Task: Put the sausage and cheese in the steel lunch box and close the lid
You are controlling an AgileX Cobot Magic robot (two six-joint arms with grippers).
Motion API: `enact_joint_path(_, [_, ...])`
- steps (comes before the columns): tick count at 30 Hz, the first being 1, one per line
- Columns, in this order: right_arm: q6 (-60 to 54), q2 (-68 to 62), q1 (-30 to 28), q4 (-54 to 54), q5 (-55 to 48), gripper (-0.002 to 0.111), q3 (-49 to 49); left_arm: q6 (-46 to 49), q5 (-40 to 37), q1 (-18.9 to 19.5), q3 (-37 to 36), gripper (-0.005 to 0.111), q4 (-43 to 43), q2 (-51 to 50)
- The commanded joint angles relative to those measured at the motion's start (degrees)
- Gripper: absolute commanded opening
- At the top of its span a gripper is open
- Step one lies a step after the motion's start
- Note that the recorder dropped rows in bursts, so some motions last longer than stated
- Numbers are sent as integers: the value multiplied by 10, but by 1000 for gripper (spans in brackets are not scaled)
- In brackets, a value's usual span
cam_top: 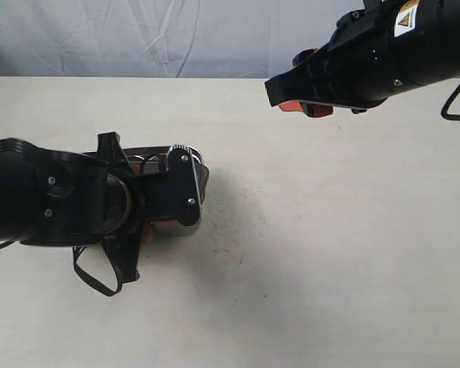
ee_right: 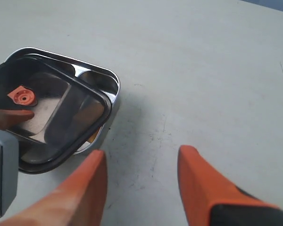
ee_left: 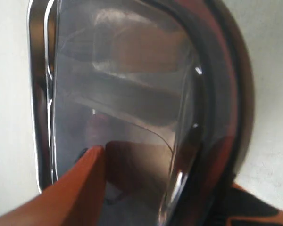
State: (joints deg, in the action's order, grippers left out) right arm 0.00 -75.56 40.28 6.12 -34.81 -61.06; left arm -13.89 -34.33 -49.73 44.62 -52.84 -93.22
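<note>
Gripping lid (ee_right: 56, 110), left pincer (ee_left: 167, 179) hides steel lunch box (ee_right: 100, 73).

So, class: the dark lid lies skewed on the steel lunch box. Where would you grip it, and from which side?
Pinch the lid by its overhanging rim, one finger above, one below, coming from the left arm's side. There it juts past the steel lunch box, leaving the edge free; the flat top offers no hold, and the orange valve tab looks too small.

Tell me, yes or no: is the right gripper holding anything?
No, the right gripper has its orange fingers spread apart with only bare table between them.
</note>
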Motion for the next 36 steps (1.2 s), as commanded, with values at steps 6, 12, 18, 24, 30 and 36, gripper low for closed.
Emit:
enact_joint_path(6, [0, 4, -3, -1, -10, 46, 2, -5, 3, -1, -7, 47, 24, -4])
enact_joint_path(12, [0, 4, -3, -1, -12, 46, 2, -5, 24, -1, -7, 47, 35, -4])
enact_joint_path(18, [0, 4, -3, -1, -22, 46, 2, 4, 19, -1, -7, 47, 60, -4])
enact_joint_path(24, [0, 4, -3, 3, -22, 46, 2, 15, 19, -1, -7, 47, 81, -4])
enact_joint_path(30, [0, 4, -3, 7, -23, 46, 2, 24, 24, -1, -7, 47, 85, -4])
enact_joint_path(36, [0, 4, -3, 8, -25, 46, 2, 24, 34, -1, -7, 47, 98, -5])
